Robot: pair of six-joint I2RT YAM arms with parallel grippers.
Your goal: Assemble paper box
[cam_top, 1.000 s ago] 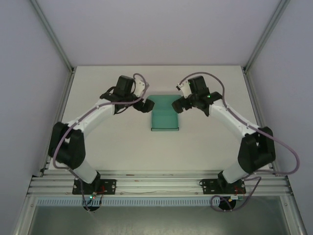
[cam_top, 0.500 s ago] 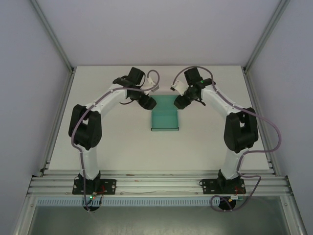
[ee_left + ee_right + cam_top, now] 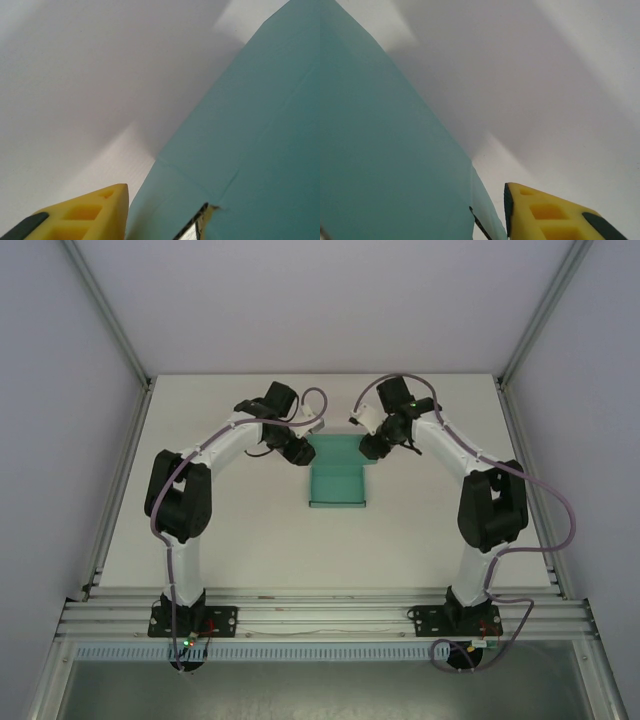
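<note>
The teal-green paper box [image 3: 337,480] lies mid-table as a partly folded card, its far panel between the two arms. My left gripper [image 3: 300,452] is at the box's far left corner and my right gripper [image 3: 368,447] at its far right corner. In the left wrist view the card [image 3: 250,125] fills the right side, with one yellow finger [image 3: 90,215] just left of its edge and a small gap between them. In the right wrist view the card [image 3: 380,150] fills the left, and a yellow finger [image 3: 545,215] stands apart from it on the right. Each gripper's second finger is hidden behind the card.
The white table [image 3: 230,530] is ringed by pale enclosure walls and aluminium posts [image 3: 110,310]. Both arms' elbows [image 3: 180,495] are raised over the table's sides. A metal rail [image 3: 320,615] runs along the near edge by the arm bases.
Both arms have lifted their elbows and swung their wrists inward. The grippers have closed in on the box's far corners. The box itself has not shifted.
</note>
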